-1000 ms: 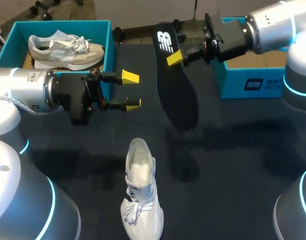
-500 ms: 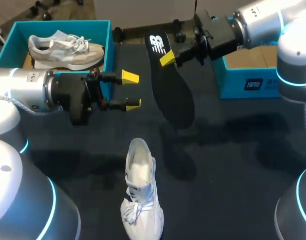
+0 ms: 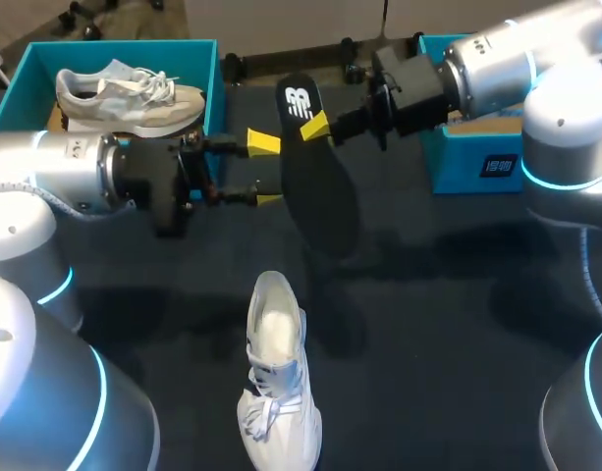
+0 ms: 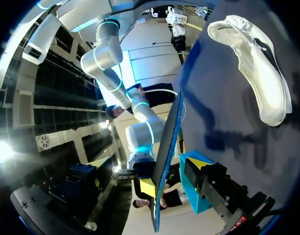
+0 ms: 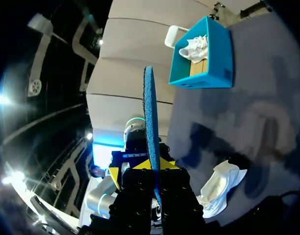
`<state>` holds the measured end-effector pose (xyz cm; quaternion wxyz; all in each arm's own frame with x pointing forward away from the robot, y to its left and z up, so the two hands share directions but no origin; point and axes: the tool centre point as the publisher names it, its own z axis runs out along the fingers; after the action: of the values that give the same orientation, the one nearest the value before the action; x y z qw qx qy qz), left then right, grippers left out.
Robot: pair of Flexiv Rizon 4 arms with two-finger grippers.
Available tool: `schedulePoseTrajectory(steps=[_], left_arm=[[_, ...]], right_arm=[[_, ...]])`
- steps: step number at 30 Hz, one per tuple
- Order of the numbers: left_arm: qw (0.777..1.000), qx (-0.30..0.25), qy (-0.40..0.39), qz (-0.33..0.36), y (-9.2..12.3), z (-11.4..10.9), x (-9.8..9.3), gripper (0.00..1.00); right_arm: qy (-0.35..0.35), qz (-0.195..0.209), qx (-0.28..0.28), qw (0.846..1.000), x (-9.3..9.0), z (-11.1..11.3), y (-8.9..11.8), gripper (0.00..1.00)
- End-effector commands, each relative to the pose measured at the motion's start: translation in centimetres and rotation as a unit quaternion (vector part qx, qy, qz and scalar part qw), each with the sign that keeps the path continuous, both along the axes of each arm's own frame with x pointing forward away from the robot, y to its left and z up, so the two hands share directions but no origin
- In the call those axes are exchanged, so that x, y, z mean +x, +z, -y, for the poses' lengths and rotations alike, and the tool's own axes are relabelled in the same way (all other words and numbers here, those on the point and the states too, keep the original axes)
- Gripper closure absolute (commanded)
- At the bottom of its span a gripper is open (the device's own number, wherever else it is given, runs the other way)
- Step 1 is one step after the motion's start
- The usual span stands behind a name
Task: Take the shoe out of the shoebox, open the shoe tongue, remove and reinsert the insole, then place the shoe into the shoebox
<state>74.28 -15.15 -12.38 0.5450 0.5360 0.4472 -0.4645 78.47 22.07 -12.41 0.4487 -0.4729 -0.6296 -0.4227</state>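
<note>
You have a dark counter (image 3: 458,324) under everything. At its far left corner, a grey and white sneaker (image 3: 129,96) sits upright inside the teal shoebox (image 3: 214,98), toe toward the middle. At the far right stands a second teal box (image 3: 458,172), brown inside.

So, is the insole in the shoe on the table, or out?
Out. The right gripper holds the insole in the air, clear of that shoe.
</note>
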Motion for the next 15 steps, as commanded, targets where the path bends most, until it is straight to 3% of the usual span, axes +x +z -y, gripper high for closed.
schedulePoseTrajectory(steps=[1, 12, 13, 14, 15], left_arm=[[1.0, -0.03, 0.005, -0.006, -1.1, 0.8, 0.9, 0.0], [0.999, -0.043, 0.011, 0.0, -1.3, 1.5, 1.1, 0.0], [0.999, -0.044, 0.009, 0.001, -1.2, 1.7, 1.0, 0.18], [0.999, -0.044, 0.009, 0.001, -1.1, 1.9, 0.8, 0.28], [0.999, -0.044, 0.009, 0.002, -1.1, 2.0, 0.8, 0.3]], right_arm=[[-0.012, -0.007, 0.004, 1.0, -0.5, -0.6, -0.2, 1.0], [-0.012, -0.007, 0.004, 1.0, -0.5, -0.6, -0.2, 1.0], [-0.012, -0.007, 0.004, 1.0, -0.5, -0.6, -0.2, 1.0], [-0.012, -0.007, 0.004, 1.0, -0.5, -0.6, -0.2, 1.0], [-0.012, -0.007, 0.004, 1.0, -0.5, -0.6, -0.2, 1.0]])
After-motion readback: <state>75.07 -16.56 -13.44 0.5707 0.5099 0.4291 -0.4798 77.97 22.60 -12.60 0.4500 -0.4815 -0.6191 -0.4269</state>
